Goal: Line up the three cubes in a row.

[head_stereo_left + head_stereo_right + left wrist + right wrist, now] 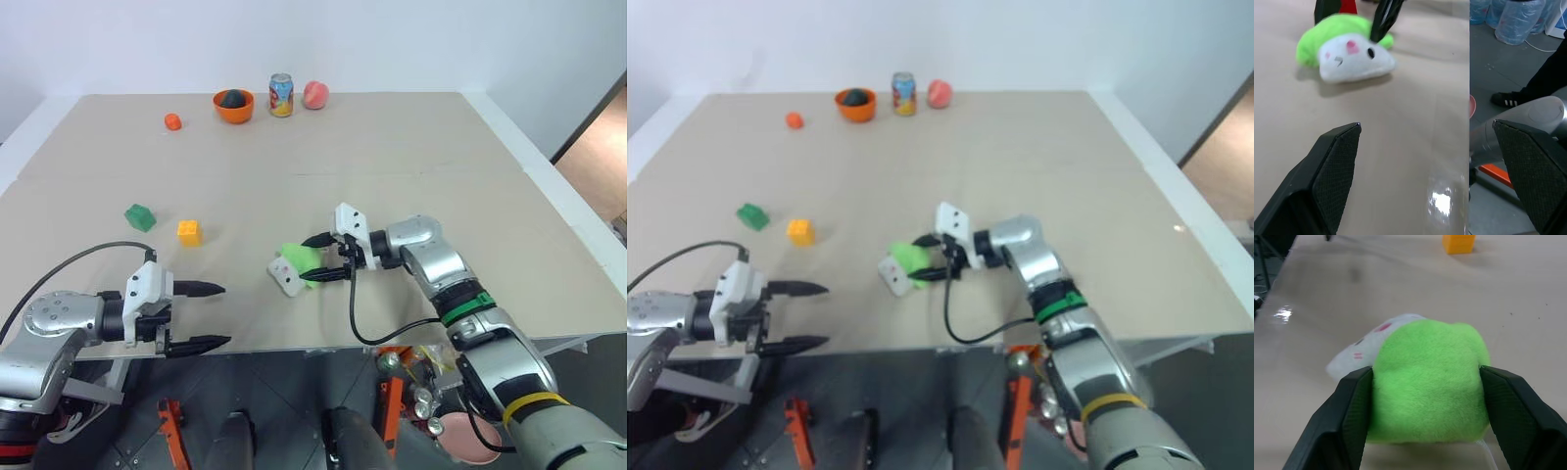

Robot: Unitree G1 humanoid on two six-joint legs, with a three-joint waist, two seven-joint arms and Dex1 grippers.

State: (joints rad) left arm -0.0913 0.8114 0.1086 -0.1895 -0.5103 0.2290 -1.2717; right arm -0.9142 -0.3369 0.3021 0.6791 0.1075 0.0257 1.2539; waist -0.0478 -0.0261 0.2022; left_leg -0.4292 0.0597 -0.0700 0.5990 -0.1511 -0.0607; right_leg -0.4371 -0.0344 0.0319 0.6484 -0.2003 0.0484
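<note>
The right gripper (326, 258) has its jaws closing around the soft plush toy (1427, 382) mid-surface, the left gripper (201, 315) gapes empty, while the hard, green cube (140, 216) and yellow cube (189, 232), far left, want side grips.

1. A large beige table (411, 157) stands in the room; all places below are told from it.
2. Behind its far edge rises a plain white wall (392, 39).
3. A white ledge (549, 176) runs along its right side.
4. Beyond its far right corner there is a strip of brown floor (602, 157).
5. Below its near edge lies a dark grey floor (284, 392), with orange frame parts (168, 421) on it.
6. Near this edge the table surface shows a small bright reflection of light (1442, 200).
</note>
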